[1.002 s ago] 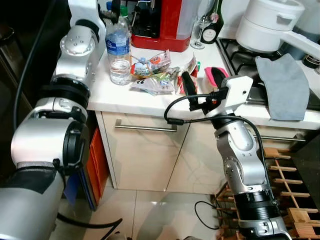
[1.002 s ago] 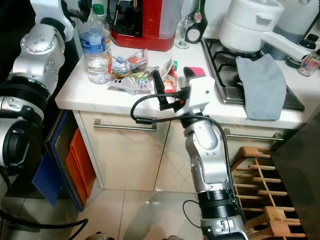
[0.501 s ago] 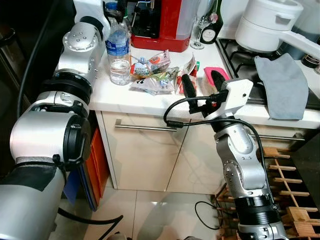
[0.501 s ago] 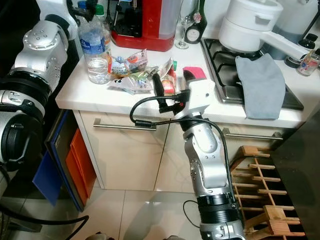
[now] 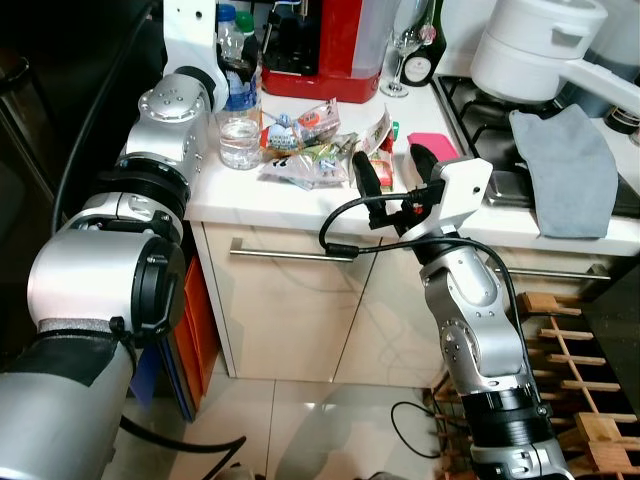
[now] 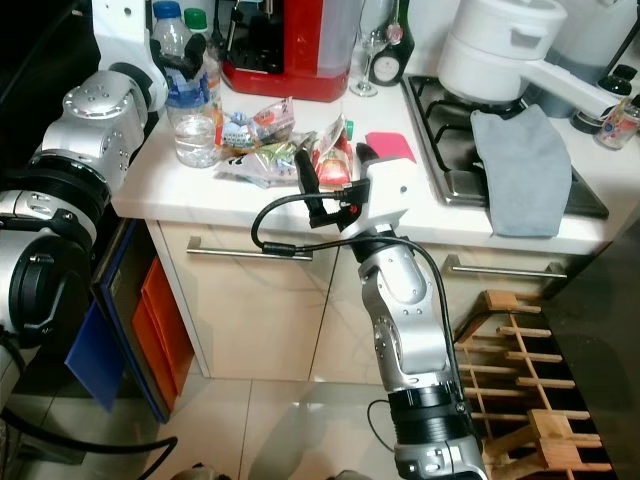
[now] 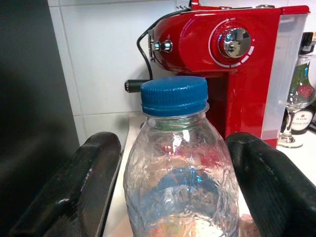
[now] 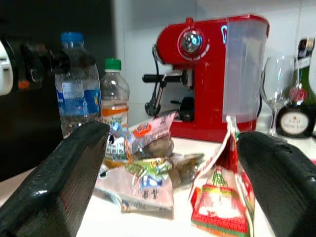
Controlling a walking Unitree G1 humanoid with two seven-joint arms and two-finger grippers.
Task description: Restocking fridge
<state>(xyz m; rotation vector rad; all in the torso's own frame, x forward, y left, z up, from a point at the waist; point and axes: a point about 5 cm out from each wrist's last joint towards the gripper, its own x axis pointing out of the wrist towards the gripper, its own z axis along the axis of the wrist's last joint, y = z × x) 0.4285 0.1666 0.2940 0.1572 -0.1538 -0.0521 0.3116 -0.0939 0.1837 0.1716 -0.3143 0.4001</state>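
my left gripper point(image 7: 173, 163) open, fingers either side of water bottle point(image 7: 180, 163) | my right gripper point(image 8: 173, 163) open, near snack packets point(image 8: 148, 173) on counter point(image 5: 230, 195)

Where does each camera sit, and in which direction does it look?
Left eye view: on the head, looking down at the white counter; both silver arms show.
Right eye view: beside it, same scene; the left claw is around the water bottle.
Left wrist view: on the left wrist, facing the blue-capped bottle between its two black fingers.
Right wrist view: on the right wrist, facing the snack packets between the open right claw.
Shared: both wrist views show the red coffee machine.
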